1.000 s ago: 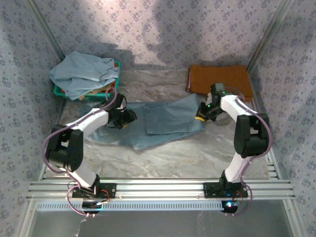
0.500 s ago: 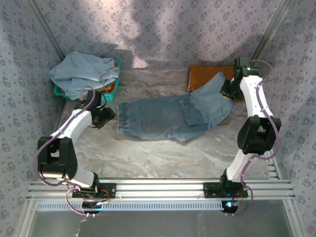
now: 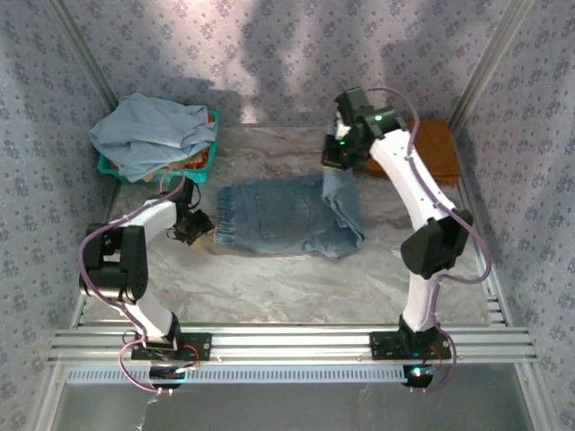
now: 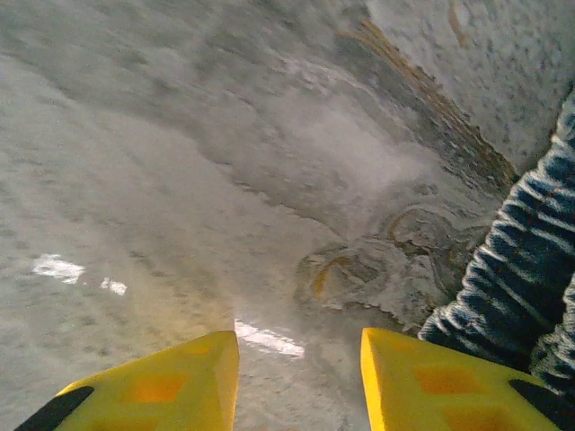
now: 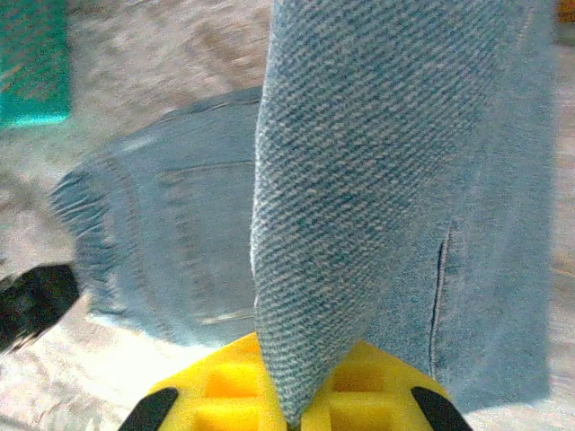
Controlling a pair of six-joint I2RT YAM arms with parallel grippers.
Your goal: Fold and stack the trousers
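Right tool (image 3: 335,160), pinching a trousers (image 3: 274,215) leg, has swung left off the rust-orange cloth (image 3: 440,148); trousers lie doubled at the centre of the surface (image 3: 296,287); left tool (image 3: 192,226), spread, sits just beside the waistband.

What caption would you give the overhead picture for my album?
The right gripper holds up one end of the jeans; the left gripper rests open beside them.

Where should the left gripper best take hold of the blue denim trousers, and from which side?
Probably the gathered waistband of the faded blue denim trousers, approached low from the left: it lies flat and free beside the open left gripper, while the right gripper holds the other end lifted.
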